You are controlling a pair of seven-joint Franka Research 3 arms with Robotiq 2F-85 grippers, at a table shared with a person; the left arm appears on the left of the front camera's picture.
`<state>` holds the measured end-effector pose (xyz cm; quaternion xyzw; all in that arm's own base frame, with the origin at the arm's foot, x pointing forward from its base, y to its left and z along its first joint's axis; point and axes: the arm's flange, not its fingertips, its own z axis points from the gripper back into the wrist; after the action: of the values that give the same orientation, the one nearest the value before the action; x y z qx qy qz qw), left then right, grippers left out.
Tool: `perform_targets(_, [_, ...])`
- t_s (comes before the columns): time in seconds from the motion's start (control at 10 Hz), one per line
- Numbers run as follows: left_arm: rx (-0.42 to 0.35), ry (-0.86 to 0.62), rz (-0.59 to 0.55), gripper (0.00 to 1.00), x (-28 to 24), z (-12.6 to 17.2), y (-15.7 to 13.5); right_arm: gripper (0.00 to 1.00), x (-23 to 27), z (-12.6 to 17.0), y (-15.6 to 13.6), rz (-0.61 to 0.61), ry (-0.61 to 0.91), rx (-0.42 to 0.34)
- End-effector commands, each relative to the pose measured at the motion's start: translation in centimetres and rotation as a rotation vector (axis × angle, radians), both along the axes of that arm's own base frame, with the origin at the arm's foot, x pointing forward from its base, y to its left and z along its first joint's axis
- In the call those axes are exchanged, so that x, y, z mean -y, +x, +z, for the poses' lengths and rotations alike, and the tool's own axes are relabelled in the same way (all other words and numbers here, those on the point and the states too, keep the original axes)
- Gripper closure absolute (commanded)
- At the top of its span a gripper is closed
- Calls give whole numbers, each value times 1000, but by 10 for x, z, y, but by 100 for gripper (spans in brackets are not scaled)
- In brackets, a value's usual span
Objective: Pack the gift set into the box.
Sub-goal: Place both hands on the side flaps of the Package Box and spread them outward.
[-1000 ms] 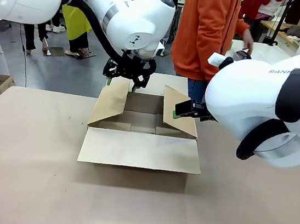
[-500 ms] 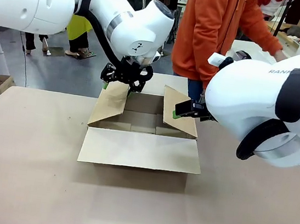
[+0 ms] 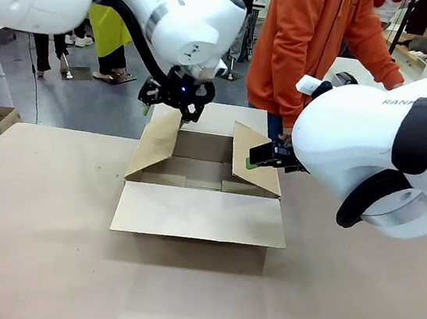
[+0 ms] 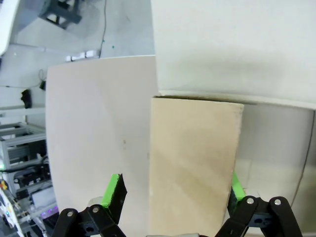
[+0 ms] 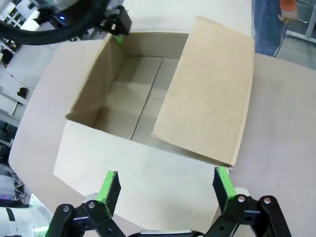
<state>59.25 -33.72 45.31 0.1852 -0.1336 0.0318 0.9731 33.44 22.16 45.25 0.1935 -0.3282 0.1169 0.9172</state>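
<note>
- Left gripper (image 4: 175, 187): fingers spread wide, straddling the top edge of the raised left flap (image 4: 195, 163) of the brown corrugated cardboard box (image 3: 199, 175); one green pad (image 4: 235, 186) at the flap's edge, the other clear of it.
- Right gripper (image 5: 167, 186): wide too, gripping nothing, poised by the tilted right flap (image 5: 207, 94).
- Box standing open in the middle of the tan table (image 3: 37, 246), near flap (image 3: 198, 214) folded out flat toward the robot.
- Person in an orange top (image 3: 299, 45) at the far side.

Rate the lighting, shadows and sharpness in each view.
Front view: even light, with a soft shadow in front of the box. Left wrist view: box crisp up close, with a pale, low-contrast area above it. Right wrist view: box interior shaded along one wall, edges sharp.
</note>
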Motion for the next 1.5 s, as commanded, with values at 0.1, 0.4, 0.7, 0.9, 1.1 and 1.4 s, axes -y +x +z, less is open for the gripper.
perform_targets(0.1, [-28, -123, -77, 0, -55, 34, -31, 0, 0, 0, 2, -5, -4, 10])
perform_targets(0.4, [-68, -262, -101, 0, -118, 41, -43, 0, 0, 0, 2, -5, -4, 10])
perform_targets(0.7, [-101, -457, -186, 0, -187, 20, -44, 0, 0, 0, 2, -5, -4, 10])
perform_targets(0.9, [-90, -693, -266, 0, -236, 5, -50, 0, 0, 0, 2, -5, -4, 10])
perform_targets(1.1, [-146, -824, -334, 0, -261, -34, -41, 0, 0, 0, 2, -5, -4, 10])
perform_targets(1.4, [-75, -740, -258, 0, -253, -16, -39, 0, 0, 0, 2, -5, -4, 10])
